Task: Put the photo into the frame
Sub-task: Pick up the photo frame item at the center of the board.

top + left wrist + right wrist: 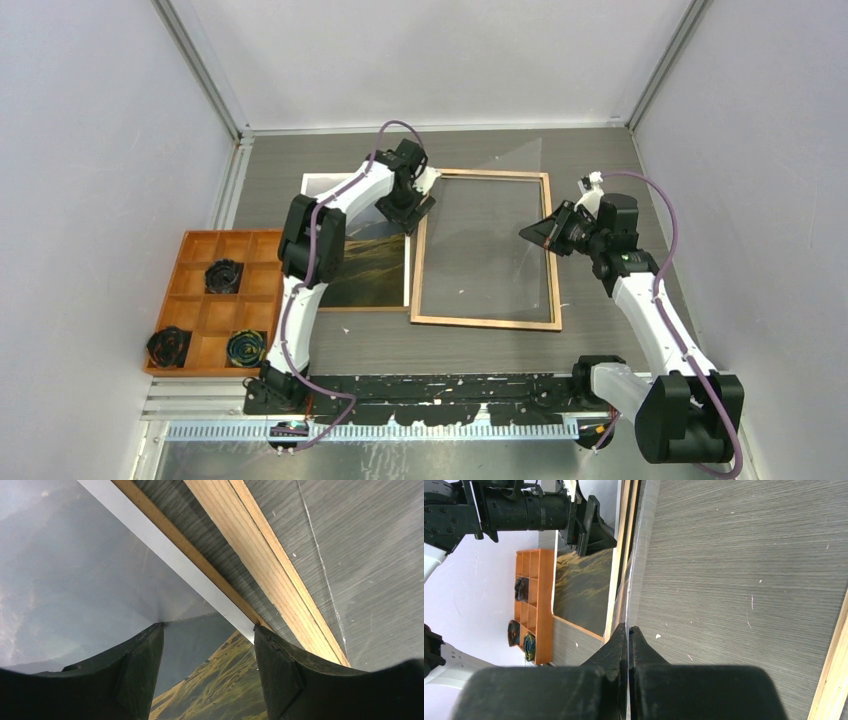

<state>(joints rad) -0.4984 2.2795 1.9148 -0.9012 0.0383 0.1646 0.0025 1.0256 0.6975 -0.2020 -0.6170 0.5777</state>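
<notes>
The frame (485,320) lies wood-coloured side up in the middle of the table. To its left the photo (375,265), a dark mountain landscape with a white border, lies flat on a brown backing board (365,309). My left gripper (412,212) stands open over the photo's right edge. In the left wrist view its fingertips (157,629) rest at the photo (75,580), beside the frame's rail (260,565). My right gripper (628,627) is shut on the edge of a clear pane (631,580), holding it tilted above the frame (836,665).
An orange compartment tray (215,297) with three dark rolls sits at the left. White walls close in the table at the back and on both sides. The arm bases and a black rail run along the near edge.
</notes>
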